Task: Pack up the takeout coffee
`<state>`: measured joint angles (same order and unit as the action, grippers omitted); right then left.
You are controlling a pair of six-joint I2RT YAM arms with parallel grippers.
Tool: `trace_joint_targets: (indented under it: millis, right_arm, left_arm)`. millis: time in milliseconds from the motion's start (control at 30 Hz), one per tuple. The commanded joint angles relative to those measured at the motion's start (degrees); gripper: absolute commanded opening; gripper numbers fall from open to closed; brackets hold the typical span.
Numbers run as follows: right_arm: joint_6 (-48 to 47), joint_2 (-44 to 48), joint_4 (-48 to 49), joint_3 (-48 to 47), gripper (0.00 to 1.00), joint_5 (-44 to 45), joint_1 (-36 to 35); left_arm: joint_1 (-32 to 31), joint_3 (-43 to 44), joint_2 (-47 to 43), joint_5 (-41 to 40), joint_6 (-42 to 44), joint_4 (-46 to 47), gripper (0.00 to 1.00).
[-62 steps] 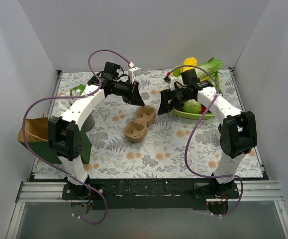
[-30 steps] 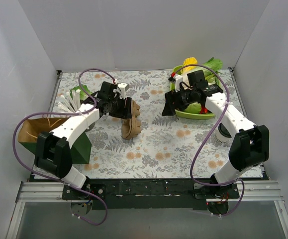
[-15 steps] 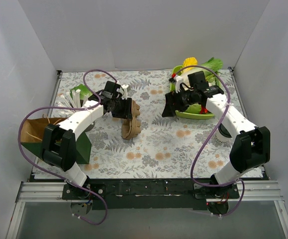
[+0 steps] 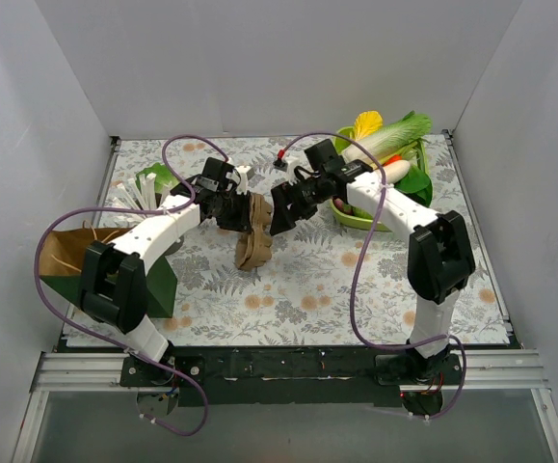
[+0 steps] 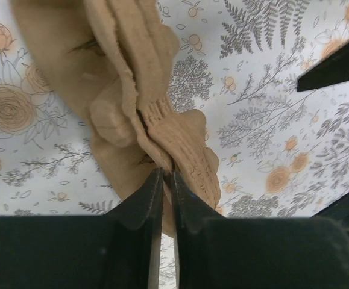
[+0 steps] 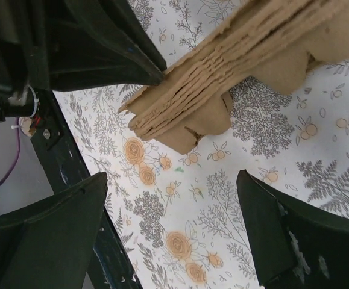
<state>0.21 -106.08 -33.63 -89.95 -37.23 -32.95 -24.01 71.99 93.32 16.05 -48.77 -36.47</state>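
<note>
Right in front of the wide-open right gripper [image 6: 171, 180], the cardboard carrier [image 6: 222, 78] is held up on edge, pinched by the left gripper [image 5: 165, 174]; the coffee cup cannot be seen.

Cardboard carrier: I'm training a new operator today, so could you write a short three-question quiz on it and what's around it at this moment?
1. Short answer: which end effector pinches the cardboard carrier?
2. True or false: the right end effector is shut.
3. Pick one: the green bowl at the far right holds A) vegetables, B) paper cups, C) utensils.

Key
1. The left end effector; its fingers are closed on the carrier's edge.
2. False. Its fingers are spread wide, with the carrier just ahead of them and not touched.
3. A
</note>
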Motion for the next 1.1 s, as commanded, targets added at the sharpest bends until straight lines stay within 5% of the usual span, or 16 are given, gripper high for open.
trace_joint_targets:
  millis: [0, 600, 1067]
  right_arm:
    - [2.2, -3.6, 1.1, -4.4, 0.95, 0.2, -1.9]
    - [4.3, -12.8, 1.3, -12.3, 0.98, 5.1, -7.0]
    - [1.5, -13.8, -2.5, -8.7, 0.97, 21.5, -9.9]
  left_arm:
    - [0.2, -0.5, -4.2, -0.9, 1.8, -1.7, 0.00]
    - [0.3, -0.2, -6.0, -1.8, 1.5, -2.5, 0.00]
    - [2.0, 0.3, -8.1, -2.0, -0.2, -2.7, 0.00]
